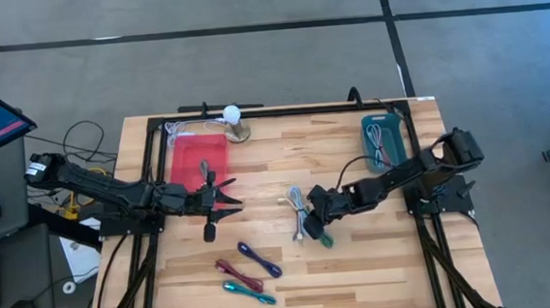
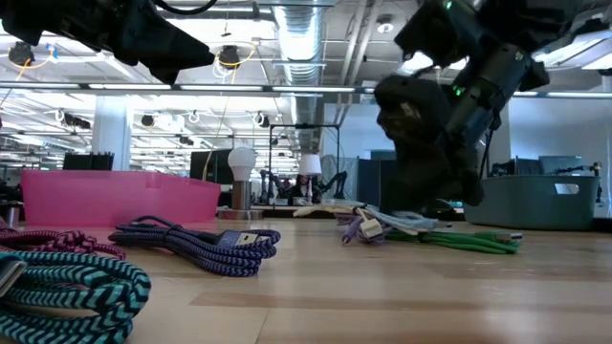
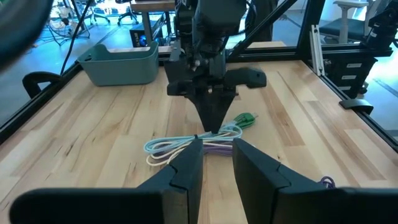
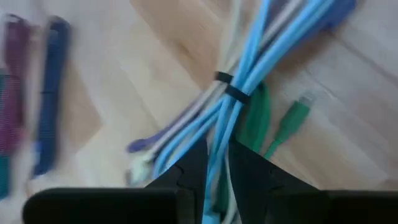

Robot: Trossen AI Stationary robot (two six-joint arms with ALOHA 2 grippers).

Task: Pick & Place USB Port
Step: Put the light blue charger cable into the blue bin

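Note:
A coiled light blue cable (image 1: 298, 206) (image 4: 249, 68) lies on the wooden table, bundled with a purple cable (image 3: 217, 148) and a green one (image 1: 325, 239) (image 4: 292, 118). My right gripper (image 1: 311, 213) (image 4: 216, 171) stands down over this pile, partly open around the light blue cable. My left gripper (image 1: 227, 191) (image 3: 217, 165) hovers above the table at the pink tray's (image 1: 193, 160) right near corner. It is narrowly open with nothing between its fingers, and it faces the pile. My right gripper has the light blue cable between its two fingers, on the strands (image 4: 219, 146) just short of the black tie (image 4: 227, 87). The fingers come from above, pointing down, and lie roughly along the strands. The bundle still rests on the table among the other cables.
A teal bin (image 1: 383, 137) (image 3: 121, 62) with a cable inside stands at the far right. A small lamp (image 1: 235, 118) stands by the far edge. Blue (image 1: 260, 259), maroon (image 1: 237, 271) and teal (image 1: 249, 292) braided cables lie near the near edge.

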